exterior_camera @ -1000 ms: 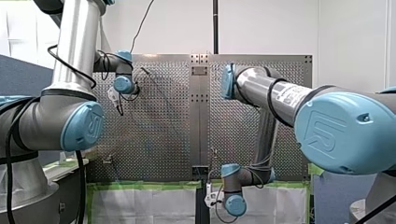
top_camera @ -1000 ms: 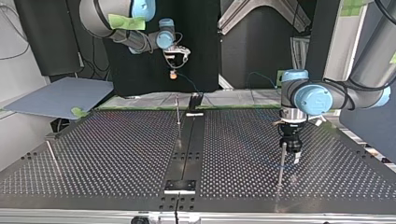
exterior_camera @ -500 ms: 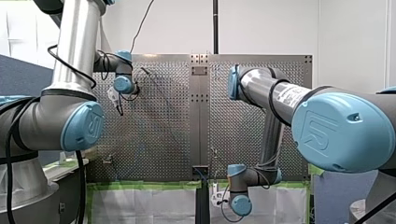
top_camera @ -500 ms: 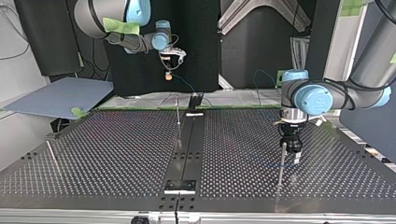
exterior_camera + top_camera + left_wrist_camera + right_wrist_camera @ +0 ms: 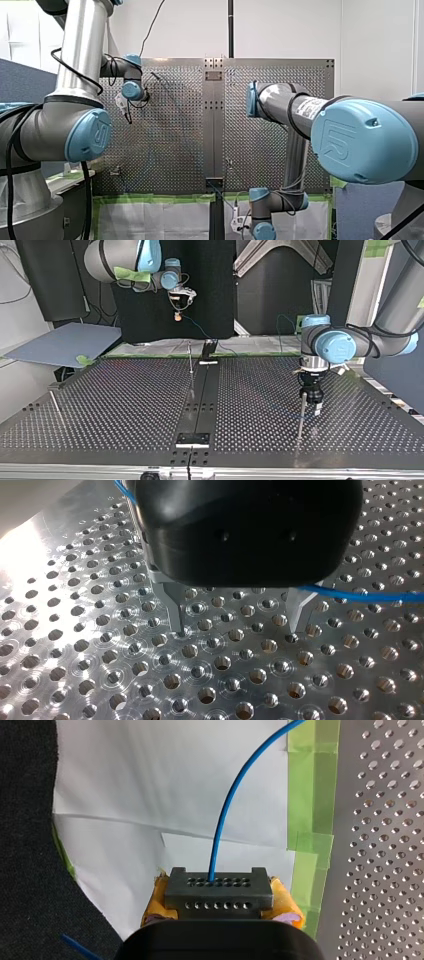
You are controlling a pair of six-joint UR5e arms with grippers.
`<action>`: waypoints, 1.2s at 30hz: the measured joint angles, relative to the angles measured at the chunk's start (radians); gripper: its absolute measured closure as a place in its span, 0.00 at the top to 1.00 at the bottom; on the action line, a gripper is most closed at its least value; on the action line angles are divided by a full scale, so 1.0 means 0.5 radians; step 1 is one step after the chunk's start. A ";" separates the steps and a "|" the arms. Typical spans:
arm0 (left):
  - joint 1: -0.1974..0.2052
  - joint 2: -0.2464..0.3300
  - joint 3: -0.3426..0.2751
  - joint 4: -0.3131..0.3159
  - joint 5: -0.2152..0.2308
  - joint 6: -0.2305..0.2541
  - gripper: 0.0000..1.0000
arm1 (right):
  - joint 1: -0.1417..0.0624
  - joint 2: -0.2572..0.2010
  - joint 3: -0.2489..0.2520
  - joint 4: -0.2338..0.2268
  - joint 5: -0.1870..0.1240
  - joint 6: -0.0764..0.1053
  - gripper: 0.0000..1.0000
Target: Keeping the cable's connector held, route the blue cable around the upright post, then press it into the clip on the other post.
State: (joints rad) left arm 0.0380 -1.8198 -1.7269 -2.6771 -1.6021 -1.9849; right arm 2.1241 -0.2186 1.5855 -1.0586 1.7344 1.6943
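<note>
Clamping the connector (image 5: 218,890) between yellow pads (image 5: 157,902), my right end effector (image 5: 218,904) is hanging off the desk (image 5: 390,845) over white paper (image 5: 125,795), blue cable (image 5: 225,820) leading back toward it. My left end effector (image 5: 235,616) is standing open and empty beside the upright post (image 5: 301,415); I am expecting extra pull to snag the cable on its fingers (image 5: 176,612).

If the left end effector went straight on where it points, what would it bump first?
Probably the perforated table: the left end effector points straight at it, with nothing in between.

Two arms (image 5: 75,65) (image 5: 360,140), two tools (image 5: 236,629) (image 5: 220,904), three posts (image 5: 190,357) (image 5: 301,412) (image 5: 55,405), one blue cable (image 5: 225,820), one connector (image 5: 218,890).
</note>
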 joint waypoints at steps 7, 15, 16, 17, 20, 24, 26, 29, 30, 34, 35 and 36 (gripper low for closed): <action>0.000 0.000 0.000 -0.002 -0.006 0.000 1.00 | -0.002 0.005 0.000 -0.003 -0.001 -0.010 0.00; 0.000 0.000 0.000 -0.021 -0.012 0.005 1.00 | -0.007 -0.029 0.039 -0.030 0.019 -0.056 0.00; 0.000 0.000 0.000 -0.022 -0.012 0.006 1.00 | -0.010 -0.041 0.051 -0.041 0.021 -0.057 0.00; 0.000 0.000 0.000 -0.023 -0.012 0.006 1.00 | -0.014 -0.053 0.064 -0.054 0.025 -0.055 0.00; 0.000 0.000 0.000 -0.023 -0.012 0.006 1.00 | -0.032 -0.099 0.111 -0.099 0.044 -0.032 0.00; 0.000 0.000 0.000 -0.024 -0.010 0.005 1.00 | -0.058 -0.173 0.185 -0.173 0.067 -0.004 0.00; 0.000 0.000 0.000 -0.026 -0.010 0.003 1.00 | -0.059 -0.201 0.213 -0.201 0.078 -0.008 0.00; 0.000 0.000 0.000 -0.030 -0.010 0.001 1.00 | -0.058 -0.253 0.264 -0.252 0.089 -0.023 0.00; 0.000 0.000 0.000 -0.031 -0.009 0.000 1.00 | -0.059 -0.273 0.285 -0.272 0.092 -0.026 0.00; 0.000 0.000 0.000 -0.036 -0.009 -0.003 1.00 | -0.066 -0.336 0.348 -0.335 0.095 -0.030 0.00; 0.000 0.000 0.000 -0.038 -0.009 -0.004 1.00 | -0.067 -0.349 0.361 -0.349 0.096 -0.030 0.00; 0.000 0.000 0.000 -0.040 -0.010 -0.005 1.00 | -0.067 -0.368 0.380 -0.368 0.097 -0.031 0.00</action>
State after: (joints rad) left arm 0.0380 -1.8198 -1.7269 -2.6968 -1.6070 -1.9872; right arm 2.0904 -0.4029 1.7756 -1.2426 1.7829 1.6790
